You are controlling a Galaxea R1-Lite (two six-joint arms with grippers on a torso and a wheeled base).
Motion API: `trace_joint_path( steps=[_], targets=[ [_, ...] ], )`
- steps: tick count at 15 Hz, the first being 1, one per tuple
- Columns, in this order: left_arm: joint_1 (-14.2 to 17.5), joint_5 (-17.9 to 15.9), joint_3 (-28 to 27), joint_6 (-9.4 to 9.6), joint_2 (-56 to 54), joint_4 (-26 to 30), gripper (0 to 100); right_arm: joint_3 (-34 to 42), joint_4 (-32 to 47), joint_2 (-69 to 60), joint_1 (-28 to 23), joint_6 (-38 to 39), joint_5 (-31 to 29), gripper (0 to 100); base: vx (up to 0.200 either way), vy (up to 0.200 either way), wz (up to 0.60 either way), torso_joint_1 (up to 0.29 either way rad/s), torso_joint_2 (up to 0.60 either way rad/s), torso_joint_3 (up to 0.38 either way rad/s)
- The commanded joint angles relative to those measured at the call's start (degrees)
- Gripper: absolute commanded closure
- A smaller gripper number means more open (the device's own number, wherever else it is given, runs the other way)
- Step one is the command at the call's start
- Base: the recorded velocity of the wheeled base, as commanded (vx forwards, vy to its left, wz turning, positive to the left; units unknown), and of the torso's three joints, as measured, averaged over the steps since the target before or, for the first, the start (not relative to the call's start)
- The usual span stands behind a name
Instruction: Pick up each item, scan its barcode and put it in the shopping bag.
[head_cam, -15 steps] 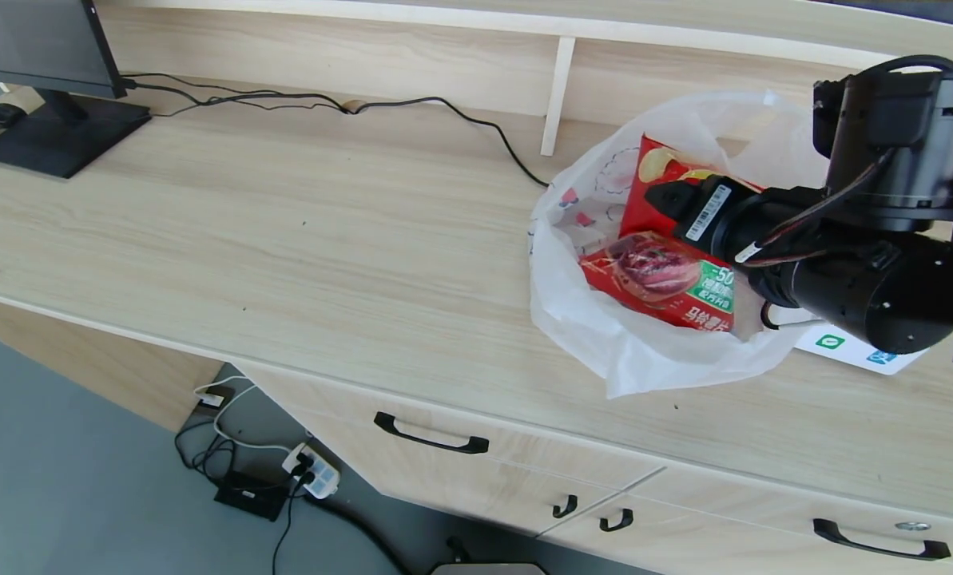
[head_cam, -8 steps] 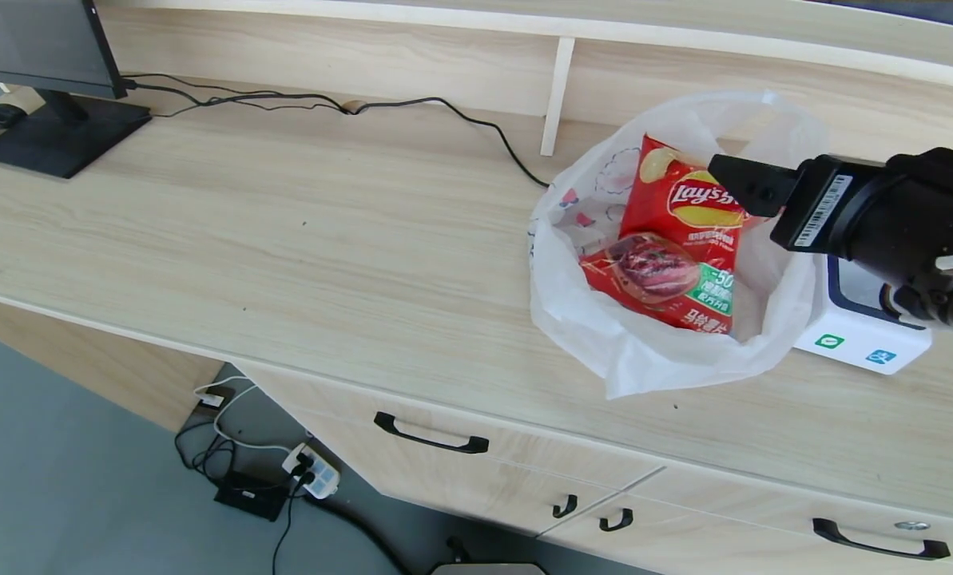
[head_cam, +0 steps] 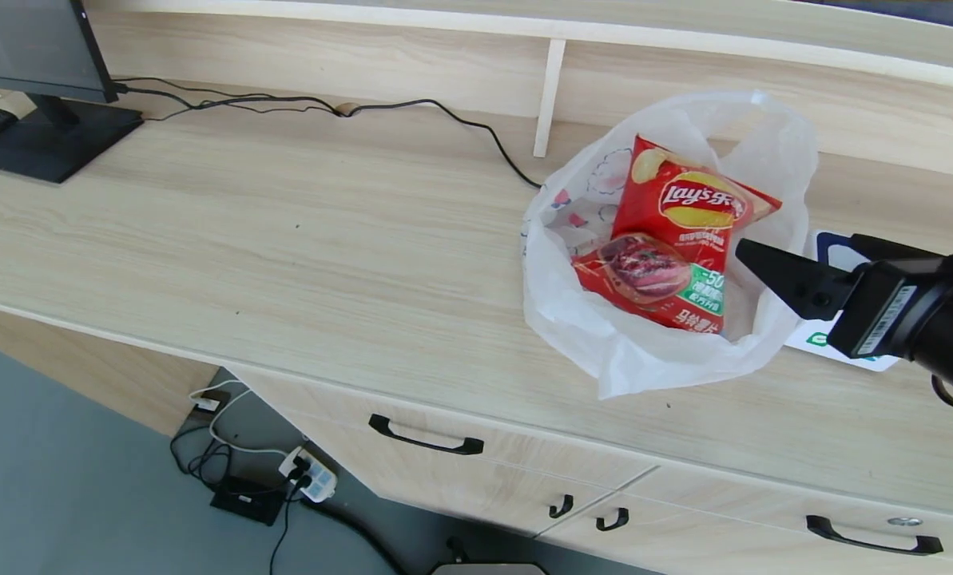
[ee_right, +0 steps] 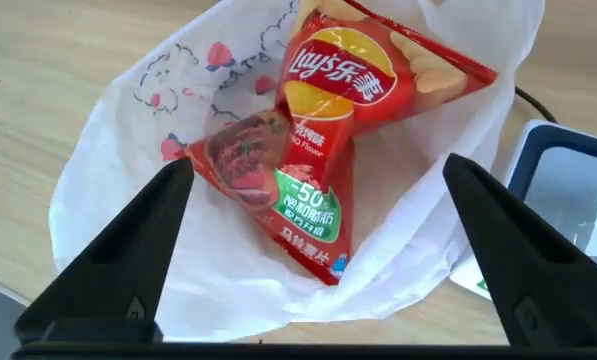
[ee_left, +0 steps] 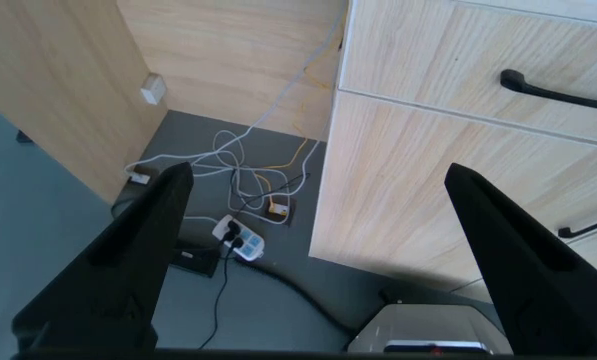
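Observation:
A white plastic shopping bag [head_cam: 604, 327] lies open on the wooden counter, right of centre. Inside it is one red crisp packet. My right gripper [head_cam: 796, 243] hovers open just to the right of the bag, holding nothing. From the right wrist, the bag [ee_right: 128, 180] and the packet [ee_right: 343, 75] [ee_right: 278, 180] lie beyond the spread right gripper [ee_right: 318, 165]. My left gripper [ee_left: 318, 170] hangs open below the counter, facing the floor and drawer fronts.
A white barcode scanner [head_cam: 831, 243] stands to the right of the bag, partly hidden by my right arm. A monitor [head_cam: 21, 40] is at the far left and a black cable [head_cam: 444, 108] runs along the back wall. A power strip [head_cam: 308, 475] and cords lie on the floor.
My right gripper has drawn back from over the packet in the bag, out to the right and nearer the counter's front. The head camera has shifted slightly.

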Motion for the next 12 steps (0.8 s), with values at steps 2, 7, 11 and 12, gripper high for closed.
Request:
trace_joint_path(
  steps=[2, 7, 11, 12],
  targets=[
    [0.0, 0.0, 0.0, -0.22, 0.1, 0.0, 0, 0.5, -0.1, -1.0, 0.0, 0.0, 0.0, 0, 0.000, 0.000, -0.60, 0.002, 0.00, 0.009],
    [0.0, 0.0, 0.0, -1.54, 0.1, 0.0, 0, 0.6, -0.1, -1.0, 0.1, -0.4, 0.2, 0, 0.000, 0.000, -0.48, 0.004, 0.00, 0.001],
    [0.0, 0.0, 0.0, -1.54, 0.1, 0.0, 0, 3.8, -0.1, -2.7, 0.2, -3.0, 4.4, 0, 0.000, 0.000, 0.00, 0.000, 0.00, 0.000],
    [0.0, 0.0, 0.0, -1.54, 0.1, 0.0, 0, 4.8, -0.1, -3.3, 0.2, -3.4, 4.6, 0, 0.000, 0.000, 0.00, 0.000, 0.00, 0.000]
  ],
)
